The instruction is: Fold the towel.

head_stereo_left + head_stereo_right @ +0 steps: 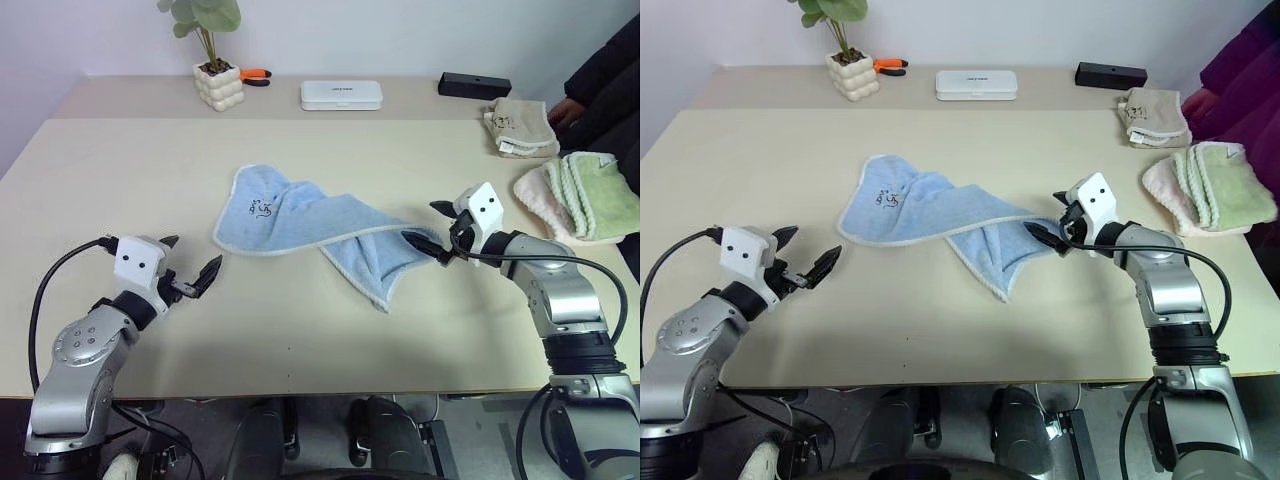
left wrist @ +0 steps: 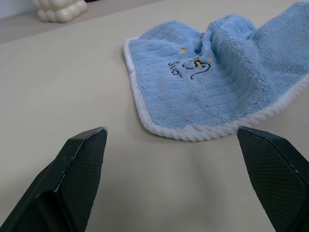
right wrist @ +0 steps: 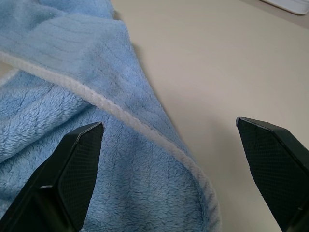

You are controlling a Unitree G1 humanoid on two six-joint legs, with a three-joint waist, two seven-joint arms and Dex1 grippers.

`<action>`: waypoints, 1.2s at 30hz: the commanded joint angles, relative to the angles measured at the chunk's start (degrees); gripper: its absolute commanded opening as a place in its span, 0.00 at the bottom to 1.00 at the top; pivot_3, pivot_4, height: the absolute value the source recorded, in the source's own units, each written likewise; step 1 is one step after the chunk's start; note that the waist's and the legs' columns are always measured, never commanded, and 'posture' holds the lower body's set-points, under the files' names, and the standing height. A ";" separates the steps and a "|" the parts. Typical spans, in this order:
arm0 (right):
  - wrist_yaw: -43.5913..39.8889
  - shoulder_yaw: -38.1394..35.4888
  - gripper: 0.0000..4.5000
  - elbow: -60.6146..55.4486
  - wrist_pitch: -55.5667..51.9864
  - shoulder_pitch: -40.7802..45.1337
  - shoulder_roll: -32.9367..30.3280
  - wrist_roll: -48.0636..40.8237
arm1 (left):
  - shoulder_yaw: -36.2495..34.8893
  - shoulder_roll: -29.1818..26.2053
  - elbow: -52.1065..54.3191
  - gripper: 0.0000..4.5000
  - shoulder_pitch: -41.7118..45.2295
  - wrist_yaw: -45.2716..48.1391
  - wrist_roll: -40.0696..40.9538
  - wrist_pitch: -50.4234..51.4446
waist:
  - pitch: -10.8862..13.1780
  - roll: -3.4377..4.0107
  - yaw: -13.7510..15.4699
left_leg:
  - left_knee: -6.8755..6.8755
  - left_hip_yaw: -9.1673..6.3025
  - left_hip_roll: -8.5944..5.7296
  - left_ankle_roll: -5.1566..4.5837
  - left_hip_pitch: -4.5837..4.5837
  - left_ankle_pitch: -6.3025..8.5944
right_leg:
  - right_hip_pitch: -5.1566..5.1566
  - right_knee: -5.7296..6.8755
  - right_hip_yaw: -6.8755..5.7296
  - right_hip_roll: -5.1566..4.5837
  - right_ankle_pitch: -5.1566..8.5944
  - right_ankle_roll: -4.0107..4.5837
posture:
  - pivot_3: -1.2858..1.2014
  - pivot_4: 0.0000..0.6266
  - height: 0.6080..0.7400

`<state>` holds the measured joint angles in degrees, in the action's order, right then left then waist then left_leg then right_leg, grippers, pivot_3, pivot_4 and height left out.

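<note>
Light blue towel (image 1: 310,232) lies crumpled and twisted near centre of beige table (image 1: 120,170). Its long axis runs diagonally, from embroidered corner at far left down toward robot's near right, where one end folds over itself. Embroidered mark (image 1: 261,208) faces up. Left gripper (image 1: 190,274) hovers w/ jaws wide apart, short of towel's left edge, holding nothing. Right gripper (image 1: 437,232) also wide open, one finger over towel's right end, not clamped.
</note>
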<state>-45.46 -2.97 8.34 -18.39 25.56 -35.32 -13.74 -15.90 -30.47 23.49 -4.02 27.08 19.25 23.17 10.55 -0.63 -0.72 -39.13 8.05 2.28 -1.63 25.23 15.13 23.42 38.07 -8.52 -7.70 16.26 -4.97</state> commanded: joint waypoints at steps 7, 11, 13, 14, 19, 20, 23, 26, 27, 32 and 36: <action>0.34 -0.92 1.00 -0.88 0.90 1.76 -0.56 0.35 | 0.17 0.64 0.46 0.98 0.85 -0.02 -0.51 -2.14 | 0.00 0.00 0.00 | 0.00 0.00 0.00 0.00 0.00 0.00 | 0.00 0.00 0.00 0.00 0.00 0.00 | 0.52 0.24 1.00; 1.20 -0.49 1.00 -1.45 0.56 2.08 0.17 0.63 | 0.49 0.25 -0.30 0.98 1.74 0.40 -0.80 -2.56 | 0.00 0.00 0.01 | 0.00 0.00 0.00 0.01 0.00 0.00 | 0.00 0.00 0.00 0.00 0.00 0.00 | 0.52 0.24 1.00; 1.61 -0.26 1.00 -1.31 0.58 2.30 0.59 0.86 | 0.83 0.06 -0.41 0.98 2.30 1.04 -0.39 -2.38 | 0.00 0.00 0.00 | 0.00 0.00 0.00 0.01 0.00 -0.01 | 0.00 0.00 0.00 0.00 0.00 0.00 | 0.52 0.24 1.00; 1.85 -0.12 1.00 -1.50 0.48 2.30 0.81 0.96 | 0.75 -0.09 -0.48 0.98 2.37 1.46 -0.15 -2.33 | 0.00 0.00 0.00 | 0.00 0.00 0.00 0.01 0.00 -0.01 | 0.00 0.00 0.00 0.00 0.00 0.00 | 0.52 0.24 1.00; 2.45 -0.50 1.00 -2.94 -2.08 2.98 2.38 -0.69 | 5.75 -4.80 -1.55 0.98 3.10 7.89 -2.83 -4.06 | 0.00 0.01 -0.05 | 0.00 0.00 0.02 0.03 0.00 -0.02 | 0.01 0.01 0.00 0.04 0.00 0.00 | 0.52 0.24 1.00; 2.37 -0.66 1.00 -3.65 -2.65 2.57 2.64 -1.13 | 6.85 -5.56 -2.31 0.98 3.55 8.95 -3.38 -4.82 | 0.00 0.02 -0.06 | 0.00 0.01 0.02 0.03 0.00 -0.02 | 0.01 0.01 0.00 0.04 0.00 0.00 | 0.52 0.24 1.00; 3.38 -0.40 1.00 -6.47 -3.68 0.59 2.67 -0.58 | 9.92 -7.58 -4.12 0.98 5.31 11.11 -6.07 -7.16 | 0.02 0.04 0.11 | 0.00 0.02 0.02 0.03 0.00 -0.02 | 0.01 0.00 0.00 0.03 0.00 0.00 | 0.52 0.24 1.00; 4.38 -0.75 1.00 -9.55 -4.83 -1.02 2.85 -0.89 | 15.01 -9.62 -9.83 0.98 10.58 13.88 -10.65 -10.65 | 0.04 0.09 0.22 | 0.00 0.02 0.02 0.04 0.02 -0.02 | 0.02 0.00 -0.01 0.03 0.00 0.00 | 0.52 0.24 1.00; 4.99 -0.79 1.00 -10.23 -5.00 -1.54 3.05 -0.71 | 15.86 -9.81 -11.76 0.98 11.74 14.31 -11.56 -11.82 | 0.04 0.09 0.13 | 0.00 0.03 0.02 0.04 0.02 -0.02 | 0.03 0.00 -0.01 0.03 -0.01 0.00 | 0.52 0.24 1.00; 6.92 -1.21 1.00 -12.94 -6.28 -3.07 3.29 -0.74 | 19.81 -9.47 -24.59 0.98 20.29 14.93 -16.94 -17.15 | 0.06 0.13 -0.07 | 0.01 0.05 0.04 0.06 0.01 -0.03 | 0.05 0.03 -0.01 0.07 -0.01 0.01 | 0.52 0.24 1.00; 8.69 -1.74 1.00 -13.78 -6.71 -2.47 3.36 -0.53 | 20.59 -8.77 -35.46 0.98 26.21 14.12 -19.56 -20.73 | 0.05 0.15 0.02 | 0.00 0.05 0.06 0.12 -0.01 -0.08 | 0.04 0.05 -0.01 0.10 -0.04 0.05 | 0.52 0.24 1.00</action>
<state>-37.64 -3.08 -2.71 -25.12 22.24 -31.97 -13.80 4.29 -38.78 -8.50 21.50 42.03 2.00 4.27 10.60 -0.48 -0.70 -39.13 8.10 2.34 -1.52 25.22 15.05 23.46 38.12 -8.54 -7.61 16.21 -4.92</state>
